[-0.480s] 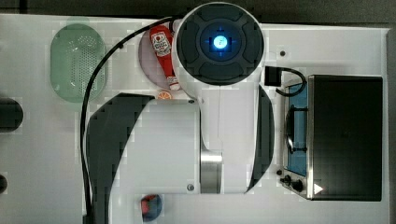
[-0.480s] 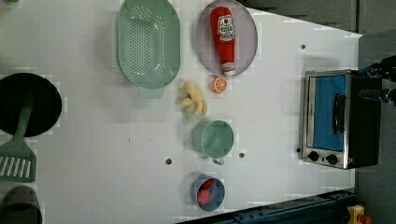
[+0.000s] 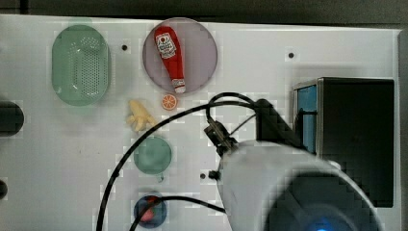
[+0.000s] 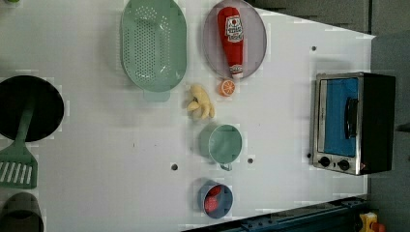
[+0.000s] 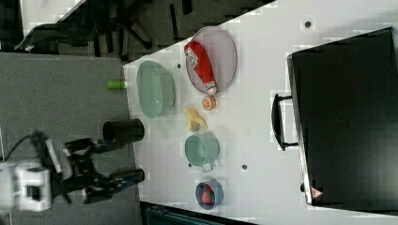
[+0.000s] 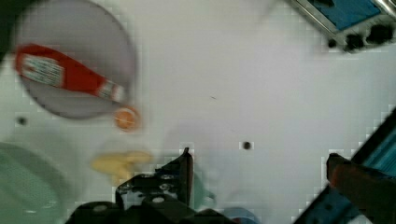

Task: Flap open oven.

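Bare desk (image 4: 280, 121) lies open in front of the oven (image 4: 355, 123) door in the left view; cup (image 4: 223, 143), orange slice (image 4: 226, 88) and plate (image 4: 212, 43) sit further left.

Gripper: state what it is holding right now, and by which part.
Nothing. The gripper is open and bare, above the white table. The oven is shut, its bar handle untouched.

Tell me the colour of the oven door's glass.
Blue-tinted, in a silver frame; the oven shows it best in the left view.
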Controlling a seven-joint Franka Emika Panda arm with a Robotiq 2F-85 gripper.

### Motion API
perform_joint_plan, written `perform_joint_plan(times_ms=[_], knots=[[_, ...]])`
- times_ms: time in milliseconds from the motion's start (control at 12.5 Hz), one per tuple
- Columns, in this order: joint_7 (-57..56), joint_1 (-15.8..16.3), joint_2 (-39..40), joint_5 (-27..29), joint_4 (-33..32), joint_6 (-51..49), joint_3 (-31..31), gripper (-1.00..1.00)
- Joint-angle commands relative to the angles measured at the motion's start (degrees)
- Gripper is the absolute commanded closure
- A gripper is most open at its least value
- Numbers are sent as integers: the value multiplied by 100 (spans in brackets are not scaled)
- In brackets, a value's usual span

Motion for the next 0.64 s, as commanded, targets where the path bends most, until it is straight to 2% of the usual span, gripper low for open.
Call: perform_joint_plan(times_ms=[80,160,640], knots=[[113,4,294,-5,90,-26,22,-100],[113,4,293,-5,89,-25,22,-90],[96,-4,297,-5,-3,-33,-8,55]])
